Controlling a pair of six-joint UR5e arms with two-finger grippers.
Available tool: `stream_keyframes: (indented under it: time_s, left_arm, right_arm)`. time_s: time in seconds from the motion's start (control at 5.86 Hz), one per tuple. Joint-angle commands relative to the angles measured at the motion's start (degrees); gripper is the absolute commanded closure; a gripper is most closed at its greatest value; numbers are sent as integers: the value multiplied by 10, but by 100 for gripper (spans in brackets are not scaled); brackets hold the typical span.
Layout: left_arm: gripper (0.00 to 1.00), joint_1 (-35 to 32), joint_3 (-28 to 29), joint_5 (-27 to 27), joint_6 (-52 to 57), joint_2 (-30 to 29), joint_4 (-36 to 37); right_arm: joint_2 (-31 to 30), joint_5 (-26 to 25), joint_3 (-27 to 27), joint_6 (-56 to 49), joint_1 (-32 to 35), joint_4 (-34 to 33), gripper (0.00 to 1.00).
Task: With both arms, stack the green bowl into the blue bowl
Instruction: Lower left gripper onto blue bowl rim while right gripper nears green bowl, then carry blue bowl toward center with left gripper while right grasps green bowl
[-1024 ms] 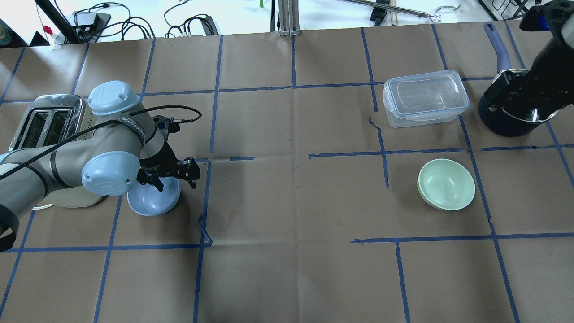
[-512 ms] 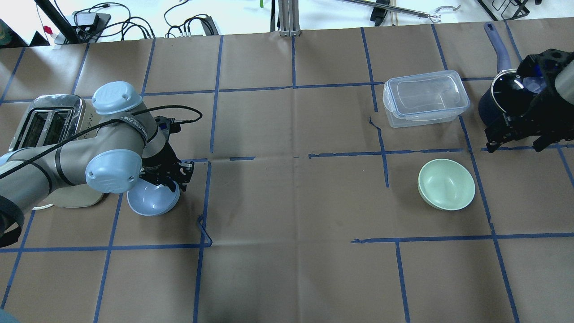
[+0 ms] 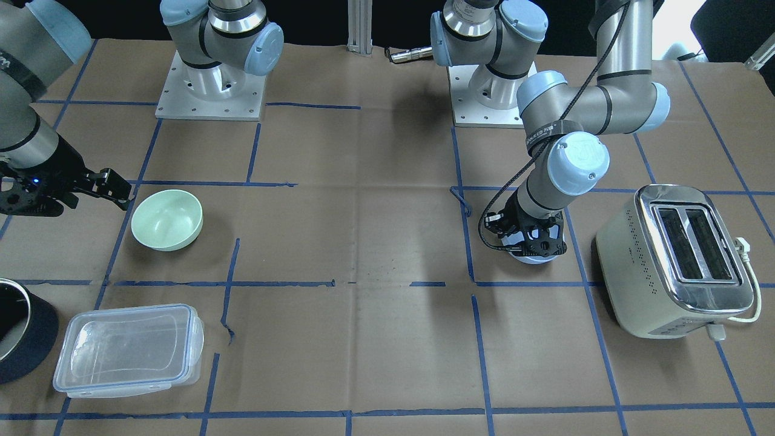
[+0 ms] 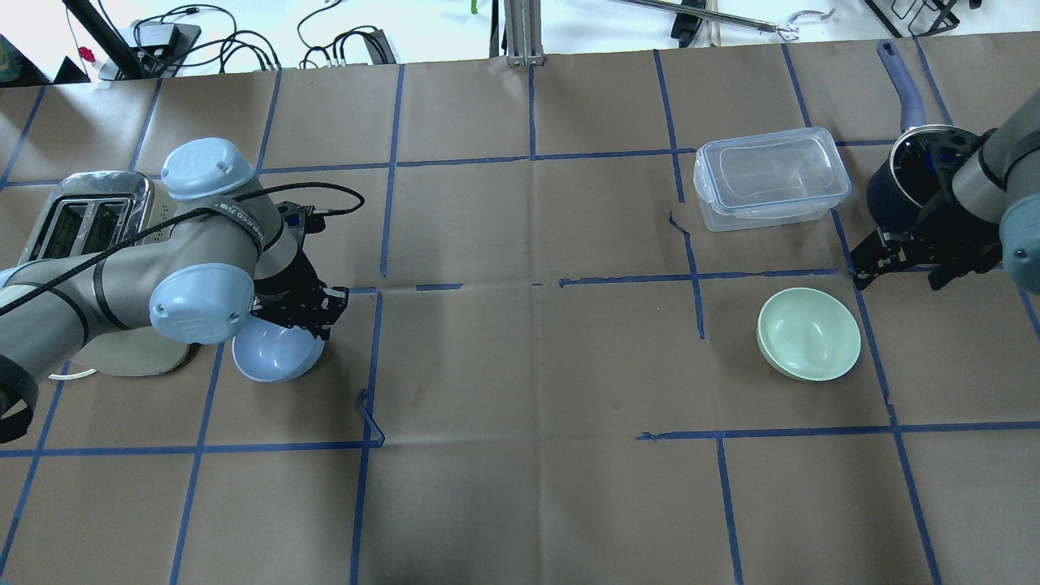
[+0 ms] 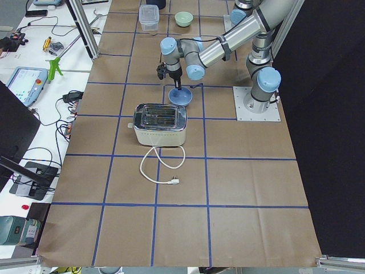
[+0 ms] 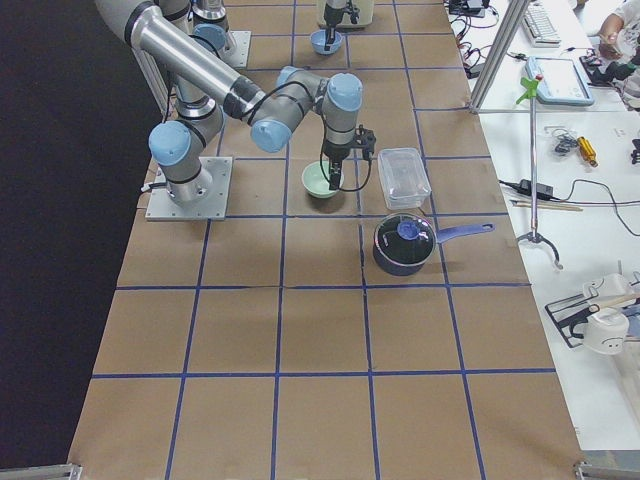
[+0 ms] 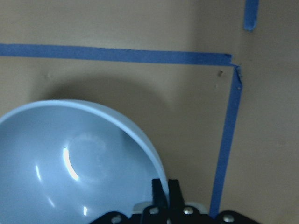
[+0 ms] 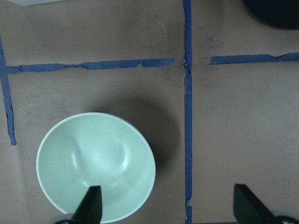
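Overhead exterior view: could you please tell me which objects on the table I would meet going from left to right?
toaster → blue bowl → clear container → green bowl → dark pot

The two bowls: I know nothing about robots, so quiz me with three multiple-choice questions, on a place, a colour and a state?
1. What stands nearest the blue bowl? A) clear container B) toaster C) dark pot
2. What colour is the bowl nearest the right gripper? A) green B) red C) yellow
3. The right gripper's fingers are: A) shut on a bowl B) crossed C) open
Answers: 1 B, the toaster sits beside it; 2 A, the green bowl shows under the fingers; 3 C, the fingers stand wide apart, holding nothing.
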Motion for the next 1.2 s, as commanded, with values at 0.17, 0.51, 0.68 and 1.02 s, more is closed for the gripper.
stream_keyframes:
  time_s: [0.17, 0.51, 0.68, 1.02]
  left_arm:
    - [100, -108, 102, -5, -119, 1, -66]
    - [100, -207, 164, -7, -233, -42, -51]
    - [100, -240, 194, -8, -244, -81, -20]
    - [99, -301, 258, -7, -291, -155, 28]
  right_arm:
    - [5, 0, 99, -7, 3, -99, 0]
    - [14, 0, 113, -7, 3, -131, 0]
    - [14, 0, 123, -7, 2, -133, 0]
    - [15, 1, 126, -6, 2, -134, 2]
